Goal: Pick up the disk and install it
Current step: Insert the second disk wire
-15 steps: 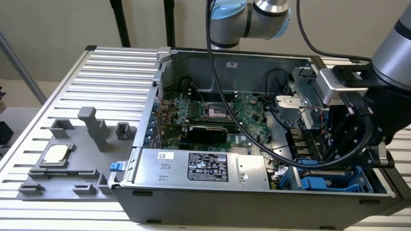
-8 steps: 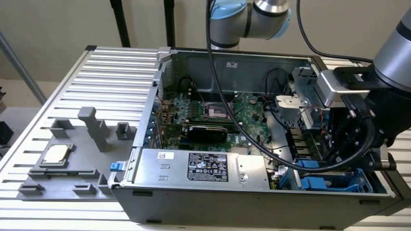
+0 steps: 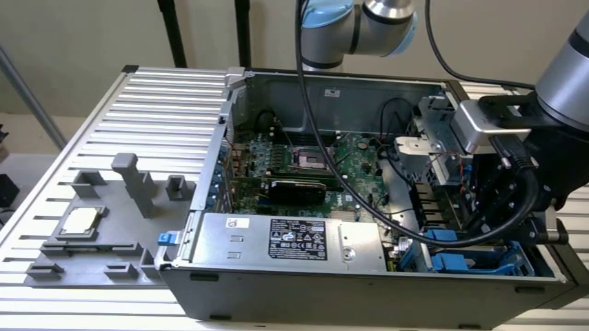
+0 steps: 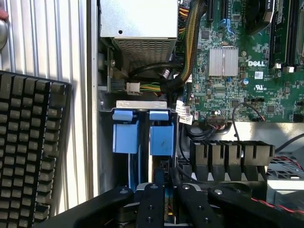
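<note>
The gripper [image 4: 164,202] sits at the bottom centre of the wrist view, its black fingers [image 4: 150,205] drawn close together around the edge of something thin and upright between them. I take that to be the disk [image 4: 164,209], clamped by its near edge and already sunk into the drive bay [image 4: 107,142], though so little of it shows that I cannot be sure. Just above the fingers two blue rails [image 4: 161,134] stand side by side in the bay, under a silver lip.

In the exterior view the arm's wrist [image 3: 501,131] hangs at the right side of the frame, over the lower right corner of the open computer case [image 3: 276,289], where more blue plastic [image 3: 456,262] shows.

By my reckoning the pick-up is done and the disk is in or nearly in its slot; whether it is fully seated I cannot judge, and the grip is not released.

The fingertips themselves are within the wrist frame, and black cables [image 3: 442,238] cover the bay in the exterior view. The disk's label is nowhere readable.
</note>
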### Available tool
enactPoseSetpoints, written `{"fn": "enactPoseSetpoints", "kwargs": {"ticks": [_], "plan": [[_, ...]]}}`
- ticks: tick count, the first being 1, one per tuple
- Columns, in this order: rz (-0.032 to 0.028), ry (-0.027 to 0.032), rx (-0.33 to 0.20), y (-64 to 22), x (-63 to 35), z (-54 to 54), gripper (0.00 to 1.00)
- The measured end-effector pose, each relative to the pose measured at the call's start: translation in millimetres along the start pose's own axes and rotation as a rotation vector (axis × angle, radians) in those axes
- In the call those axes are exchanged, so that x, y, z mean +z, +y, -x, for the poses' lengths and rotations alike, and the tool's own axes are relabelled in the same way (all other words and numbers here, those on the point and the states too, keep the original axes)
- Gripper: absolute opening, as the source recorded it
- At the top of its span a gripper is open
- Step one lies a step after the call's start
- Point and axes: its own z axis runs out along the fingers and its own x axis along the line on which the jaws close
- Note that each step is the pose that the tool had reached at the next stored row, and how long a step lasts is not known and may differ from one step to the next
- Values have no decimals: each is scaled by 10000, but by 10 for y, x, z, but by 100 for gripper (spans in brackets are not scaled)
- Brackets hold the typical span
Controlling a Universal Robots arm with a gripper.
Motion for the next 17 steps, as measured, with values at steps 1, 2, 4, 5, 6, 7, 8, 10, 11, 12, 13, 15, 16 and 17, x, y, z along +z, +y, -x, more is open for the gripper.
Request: {"fn": "enactPoseSetpoints", "kwargs": {"ticks": [1,2,4,5,6,7,8,10,11,12,13,15,16,17], "plan": [[0,-2,-2,0,-5,3,17],[-1,-1,-4,0,-12,7,17],[0,5,-7,-1,-24,16,17],[0,5,-8,-1,-26,19,17],[0,5,-10,-1,-26,21,17],[0,5,-11,0,-26,21,17],[-1,4,-14,2,-25,21,17],[0,3,-19,7,-19,22,17],[0,6,-22,10,-16,22,17],[0,9,-25,13,-12,21,17],[0,9,-28,14,-7,21,17],[0,9,-35,16,1,21,17],[0,9,-40,17,4,21,17],[0,7,-45,17,6,21,17]]}}
